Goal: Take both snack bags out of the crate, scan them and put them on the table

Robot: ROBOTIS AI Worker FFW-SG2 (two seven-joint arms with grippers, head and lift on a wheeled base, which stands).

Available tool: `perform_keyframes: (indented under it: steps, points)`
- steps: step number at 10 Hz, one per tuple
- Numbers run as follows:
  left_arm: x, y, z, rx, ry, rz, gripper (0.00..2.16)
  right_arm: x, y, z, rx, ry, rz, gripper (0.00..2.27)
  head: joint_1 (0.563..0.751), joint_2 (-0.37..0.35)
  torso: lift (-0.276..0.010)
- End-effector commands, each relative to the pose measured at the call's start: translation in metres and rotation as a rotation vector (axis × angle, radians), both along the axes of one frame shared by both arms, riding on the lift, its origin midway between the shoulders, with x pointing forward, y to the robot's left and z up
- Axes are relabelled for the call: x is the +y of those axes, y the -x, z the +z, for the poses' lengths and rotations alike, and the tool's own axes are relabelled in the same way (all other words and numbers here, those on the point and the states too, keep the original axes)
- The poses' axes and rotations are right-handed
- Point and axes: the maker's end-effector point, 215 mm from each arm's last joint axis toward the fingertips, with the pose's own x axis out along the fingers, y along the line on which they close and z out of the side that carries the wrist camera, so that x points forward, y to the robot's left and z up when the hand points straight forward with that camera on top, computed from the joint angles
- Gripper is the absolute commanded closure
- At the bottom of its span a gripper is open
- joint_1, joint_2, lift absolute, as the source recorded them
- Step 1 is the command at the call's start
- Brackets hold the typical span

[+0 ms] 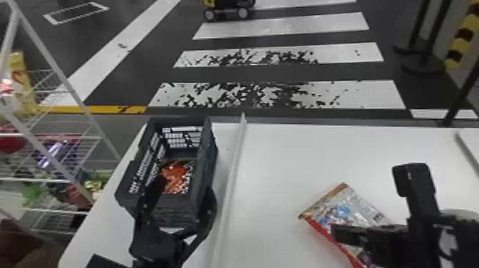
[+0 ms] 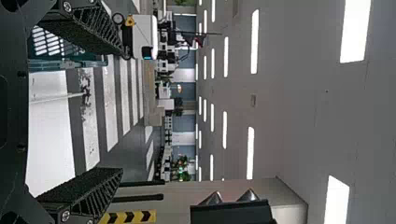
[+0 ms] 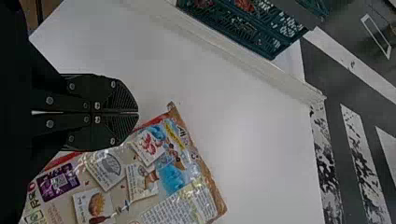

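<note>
One orange-red snack bag (image 1: 174,174) lay inside the dark slatted crate (image 1: 208,153). Another, a printed snack bag with a red edge (image 1: 344,210), was on the white table (image 1: 292,153) to the crate's right, past a raised white strip (image 1: 233,167). The left gripper (image 1: 183,189) was at the crate's near end, fingers spread and empty. Well right of the crate, over the printed bag, the right gripper (image 1: 335,232) had its fingers pressed together, holding nothing. Left of the crate stood a wire rack (image 1: 67,83) bearing colourful packets (image 1: 57,155).

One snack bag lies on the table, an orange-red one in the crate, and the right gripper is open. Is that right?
The right gripper is shut, its fingers together in the right wrist view. One snack bag does lie on the table, an orange-red one in the crate.
</note>
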Motion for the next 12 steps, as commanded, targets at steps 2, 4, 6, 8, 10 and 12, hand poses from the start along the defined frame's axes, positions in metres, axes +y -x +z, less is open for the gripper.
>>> perform_keyframes:
  steps: [2, 4, 6, 8, 10, 12]
  points:
    - [-0.001, 0.0, 0.002, -0.003, 0.0, -0.002, 0.1, 0.046, 0.013, 0.009, 0.002, -0.071, 0.072, 2.26, 0.695, 0.277, -0.091]
    - [-0.001, 0.001, 0.002, -0.003, 0.0, -0.002, 0.1, 0.073, -0.004, 0.009, -0.061, -0.101, 0.089, 2.26, 0.695, 0.331, -0.091]
    - [-0.001, 0.002, 0.001, 0.0, -0.001, -0.001, 0.1, 0.088, -0.02, 0.001, -0.095, -0.106, 0.101, 2.26, 0.695, 0.35, -0.091]
    - [0.002, 0.003, 0.0, 0.002, -0.004, 0.003, 0.1, 0.096, -0.018, -0.02, -0.063, -0.069, 0.129, 2.26, 0.695, 0.35, -0.091]
    - [0.002, 0.002, -0.001, 0.004, -0.004, 0.005, 0.1, 0.104, -0.012, -0.037, -0.035, -0.051, 0.155, 2.26, 0.695, 0.35, -0.091]
    - [0.003, 0.003, -0.001, 0.004, -0.006, 0.007, 0.1, 0.106, -0.022, -0.043, -0.051, -0.035, 0.159, 2.26, 0.695, 0.35, -0.091]
